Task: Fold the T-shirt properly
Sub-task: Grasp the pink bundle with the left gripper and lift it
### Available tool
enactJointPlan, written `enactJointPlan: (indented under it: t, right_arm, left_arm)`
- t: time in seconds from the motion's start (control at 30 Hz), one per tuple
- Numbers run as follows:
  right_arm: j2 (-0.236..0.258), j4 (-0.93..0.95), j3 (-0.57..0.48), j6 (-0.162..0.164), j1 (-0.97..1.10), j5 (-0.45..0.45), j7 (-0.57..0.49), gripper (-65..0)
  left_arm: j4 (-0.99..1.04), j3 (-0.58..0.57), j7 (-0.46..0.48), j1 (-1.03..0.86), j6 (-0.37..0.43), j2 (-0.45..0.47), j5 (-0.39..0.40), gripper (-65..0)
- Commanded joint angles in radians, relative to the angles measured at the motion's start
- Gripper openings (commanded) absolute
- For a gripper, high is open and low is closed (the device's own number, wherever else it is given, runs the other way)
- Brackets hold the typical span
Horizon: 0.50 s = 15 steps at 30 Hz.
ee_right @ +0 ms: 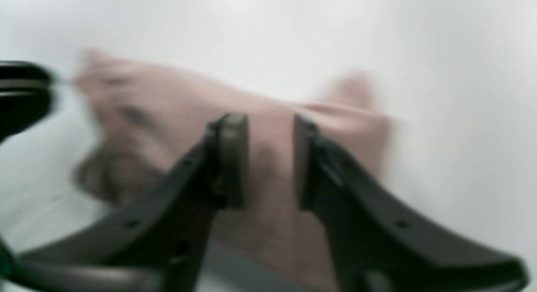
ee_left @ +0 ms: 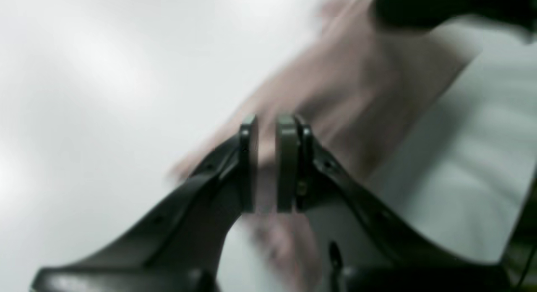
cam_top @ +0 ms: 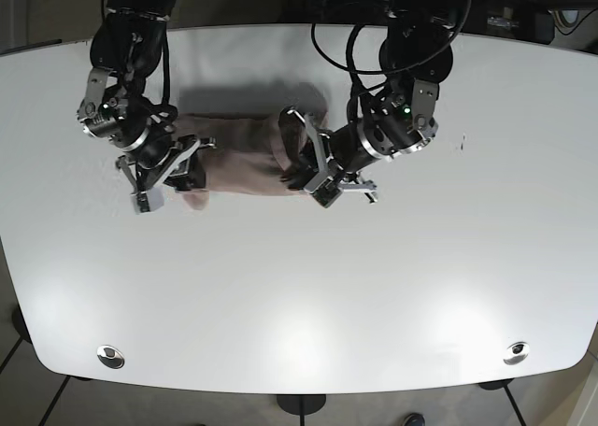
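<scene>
While both wrist views blur, left gripper [ee_left: 268, 162] shows jaws nearly together, narrow gap, pink shirt [cam_top: 238, 155] cloth between pads; firm pinch or not, cannot tell. Right gripper [ee_right: 270, 160] jaws partly apart, shirt fabric filling gap, grip unclear too. Base view alone shows whole layout: shirt bunched in long strip held up above white table [cam_top: 308, 295], near far edge, between my two arms, each gripper at one end. Left wrist view adds table edge at right.
</scene>
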State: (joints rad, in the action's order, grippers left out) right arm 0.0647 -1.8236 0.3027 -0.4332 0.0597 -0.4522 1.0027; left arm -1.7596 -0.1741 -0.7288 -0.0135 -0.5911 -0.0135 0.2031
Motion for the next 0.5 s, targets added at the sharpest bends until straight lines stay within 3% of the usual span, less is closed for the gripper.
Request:
enactJointPlan:
  t: [0.03, 0.33, 0.5]
  right_arm:
    - [0.022, -0.001, 0.002, -0.008, -0.028, -0.021, -0.023, -58.0]
    - [0.073, 0.354, -0.004, -0.011, -0.053, -0.021, -0.236, -58.0]
    - [0.080, 0.339, -0.004, -0.011, -0.056, -0.029, -0.258, -58.0]
  left_arm:
    - [0.045, -0.018, 0.041, 0.025, 0.055, 0.001, 0.005, -58.9]
    - [0.475, -0.029, 0.199, 0.149, 0.084, 0.042, 0.011, -58.9]
    - [0.574, -0.029, 0.245, 0.200, 0.081, 0.045, 0.011, -58.9]
